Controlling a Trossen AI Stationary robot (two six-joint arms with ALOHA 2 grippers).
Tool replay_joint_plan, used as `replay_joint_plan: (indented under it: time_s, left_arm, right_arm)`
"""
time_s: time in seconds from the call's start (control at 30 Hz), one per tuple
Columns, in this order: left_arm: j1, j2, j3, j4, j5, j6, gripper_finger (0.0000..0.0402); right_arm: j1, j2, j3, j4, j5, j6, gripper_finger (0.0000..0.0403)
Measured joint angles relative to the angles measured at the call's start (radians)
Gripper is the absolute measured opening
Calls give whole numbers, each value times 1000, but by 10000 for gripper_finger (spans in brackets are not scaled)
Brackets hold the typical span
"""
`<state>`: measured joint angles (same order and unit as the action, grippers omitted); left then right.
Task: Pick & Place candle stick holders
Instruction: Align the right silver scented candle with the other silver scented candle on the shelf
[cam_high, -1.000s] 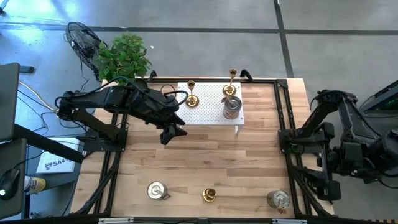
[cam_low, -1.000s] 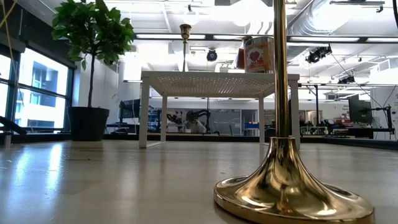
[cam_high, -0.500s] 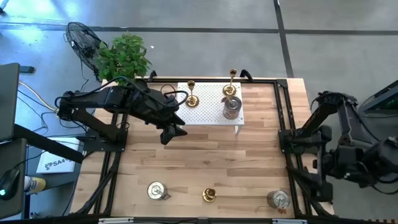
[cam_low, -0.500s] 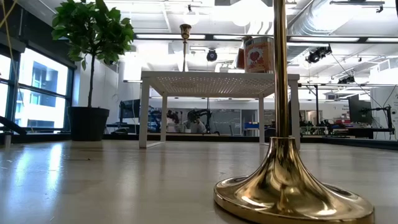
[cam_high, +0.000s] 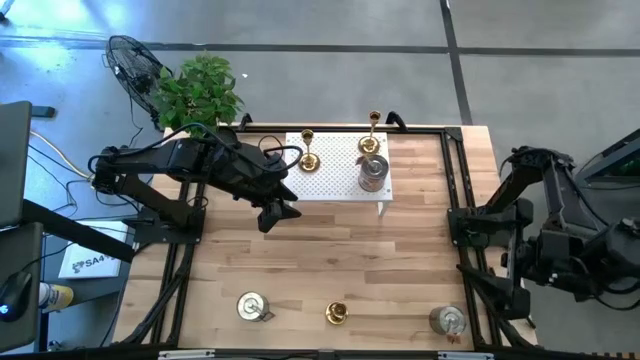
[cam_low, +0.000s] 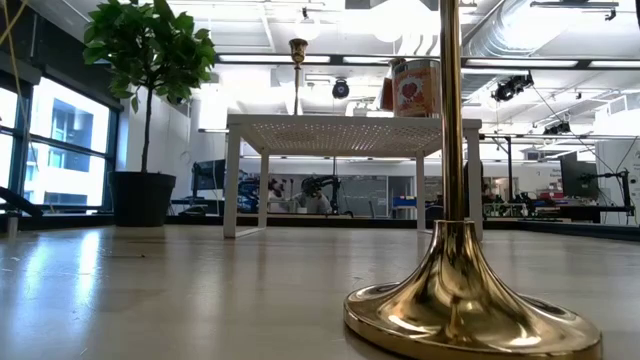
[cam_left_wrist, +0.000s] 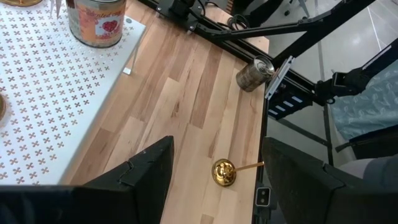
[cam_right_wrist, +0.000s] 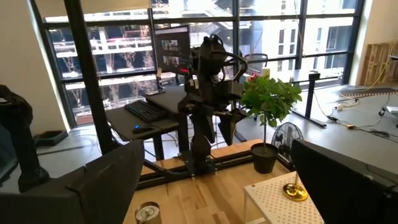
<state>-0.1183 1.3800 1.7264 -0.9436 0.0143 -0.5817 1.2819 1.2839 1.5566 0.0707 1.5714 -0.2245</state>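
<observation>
Two holders and a can on the white stand (cam_high: 335, 172), one holder left at the near edge — left gripper (cam_high: 268, 216) and right gripper (cam_right_wrist: 217, 180) both open, empty.

Light wood desk (cam_high: 330, 260) with black frame rails. At the far edge a small white perforated stand (cam_high: 335, 178). Along the near edge, well apart: a silver-grey can (cam_high: 251, 306), a brass candlestick (cam_high: 336, 313), another silver-grey can (cam_high: 448, 320).
</observation>
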Motion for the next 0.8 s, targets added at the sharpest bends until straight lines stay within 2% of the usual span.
replay_joint_plan:
  time_s: [0.57,0.8]
  left_arm:
    - [0,0,0,0,0,0,241]
    - [0,0,0,0,0,0,241]
  right_arm:
    - [-14,0,0,-7,0,37,400]
    - [-4,0,0,-14,-1,-47,399]
